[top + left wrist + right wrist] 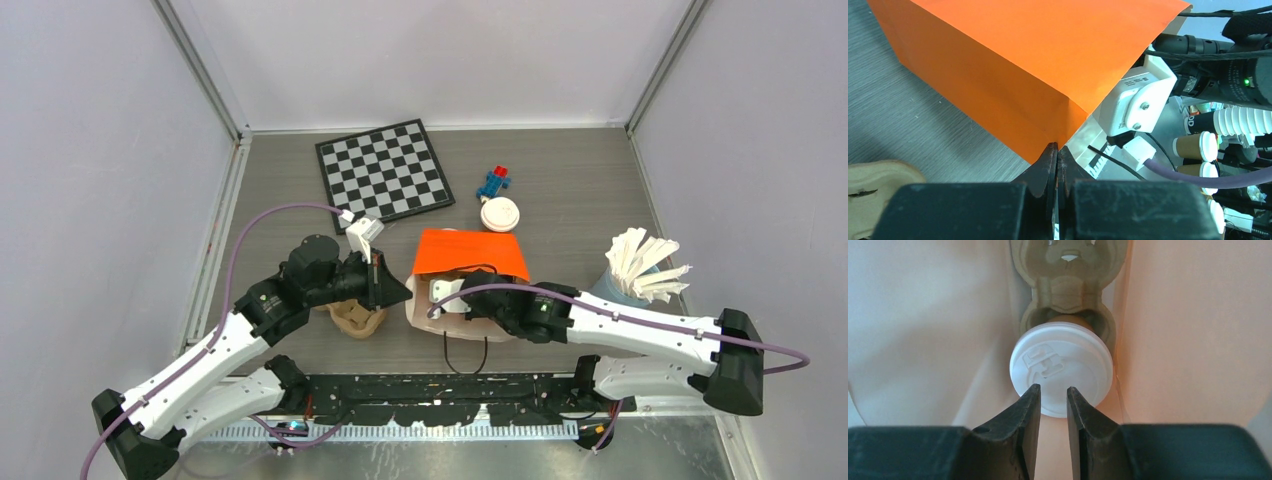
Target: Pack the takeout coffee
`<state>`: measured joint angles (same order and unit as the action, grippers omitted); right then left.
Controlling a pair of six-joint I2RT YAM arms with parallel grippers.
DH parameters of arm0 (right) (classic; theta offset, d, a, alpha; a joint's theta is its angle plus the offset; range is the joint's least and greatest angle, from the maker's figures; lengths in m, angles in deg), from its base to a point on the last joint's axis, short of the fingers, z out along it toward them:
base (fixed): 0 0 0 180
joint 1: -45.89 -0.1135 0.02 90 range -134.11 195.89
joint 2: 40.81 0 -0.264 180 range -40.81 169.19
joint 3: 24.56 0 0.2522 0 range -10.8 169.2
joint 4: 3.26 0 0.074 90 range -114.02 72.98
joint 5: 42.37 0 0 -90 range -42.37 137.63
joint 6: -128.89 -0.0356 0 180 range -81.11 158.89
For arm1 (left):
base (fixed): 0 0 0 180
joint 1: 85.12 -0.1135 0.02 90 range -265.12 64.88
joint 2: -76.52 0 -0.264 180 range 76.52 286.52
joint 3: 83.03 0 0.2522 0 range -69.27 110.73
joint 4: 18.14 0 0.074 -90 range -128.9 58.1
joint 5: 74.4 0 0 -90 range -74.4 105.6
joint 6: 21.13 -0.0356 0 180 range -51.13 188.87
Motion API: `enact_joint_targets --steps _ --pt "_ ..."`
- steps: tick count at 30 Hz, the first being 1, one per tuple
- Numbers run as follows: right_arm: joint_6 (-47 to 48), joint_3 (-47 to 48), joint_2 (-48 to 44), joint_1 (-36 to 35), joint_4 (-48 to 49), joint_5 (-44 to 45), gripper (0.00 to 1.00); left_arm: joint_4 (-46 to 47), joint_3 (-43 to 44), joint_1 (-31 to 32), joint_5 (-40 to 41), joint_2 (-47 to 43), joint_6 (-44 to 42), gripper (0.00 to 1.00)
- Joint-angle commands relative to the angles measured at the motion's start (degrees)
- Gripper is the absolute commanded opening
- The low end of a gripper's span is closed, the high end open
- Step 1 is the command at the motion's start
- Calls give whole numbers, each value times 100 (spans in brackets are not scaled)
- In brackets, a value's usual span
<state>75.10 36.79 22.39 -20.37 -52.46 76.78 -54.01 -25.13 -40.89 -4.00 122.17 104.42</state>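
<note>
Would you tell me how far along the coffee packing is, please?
Done: one lidded cup sits in the pulp tray inside the orange bag. In hand: left pincer pinches the bag's edge; right pincer is open before that cup. Left: a second lidded cup stands on the table.

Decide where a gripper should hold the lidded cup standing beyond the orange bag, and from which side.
Probably by the round lid's rim, from straight above: the cup stands upright, lid up. Set the fingers left and right, since the bag lies close in front and a blue toy close behind.
</note>
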Motion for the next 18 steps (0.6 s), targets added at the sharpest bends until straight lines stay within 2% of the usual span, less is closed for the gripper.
enact_joint_targets --steps 1,10,18 --pt "131 -81 77 46 438 -39 31 87 257 -2 -122 -56 -74 0" --pt "168 -431 183 392 1109 6 29 87 236 -1 -160 -123 -30 0" --pt "185 -552 182 549 1226 -52 28 92 185 -2 -174 -180 39 0"
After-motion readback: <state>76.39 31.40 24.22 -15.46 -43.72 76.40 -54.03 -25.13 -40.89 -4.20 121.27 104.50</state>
